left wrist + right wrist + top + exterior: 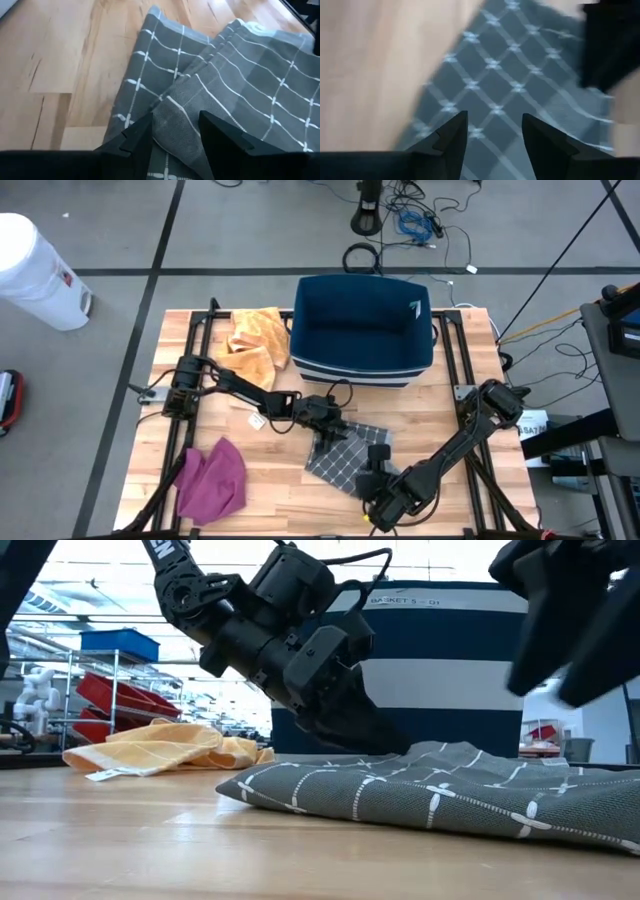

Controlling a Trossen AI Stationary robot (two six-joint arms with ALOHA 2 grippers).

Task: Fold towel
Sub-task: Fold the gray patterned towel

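left gripper part open at grey towel edge, right gripper hovering open at near side

grey checked towel [345, 452] lies near the table's front centre on the wooden table [440, 420], in front of the blue basket [365, 330]. it's partly bunched, a raised fold showing in the left wrist view.

left gripper [332, 423] is down on the towel's far-left corner, the side toward the basket. in its wrist view a ridge of cloth sits between the two fingers [137, 140], so the jaws look part open around a fold of the towel. low view shows it pressed down into the cloth at that edge.

right gripper [378, 465] is over the towel's near-right part. wrist view shows its fingers [451, 136] apart with flat cloth under them and nothing between them, so open, not gripping. whether the tips touch the cloth i cannot tell.

key relation: towel's long axis runs diagonally from far-left to near-right, the two grippers at opposite ends of it. left is on the far corner, right nearest the front edge. judgement: right needs to drop and pinch its own edge before any fold over.

orange cloth [255, 340] and magenta cloth [212, 478] lie well apart from the work.
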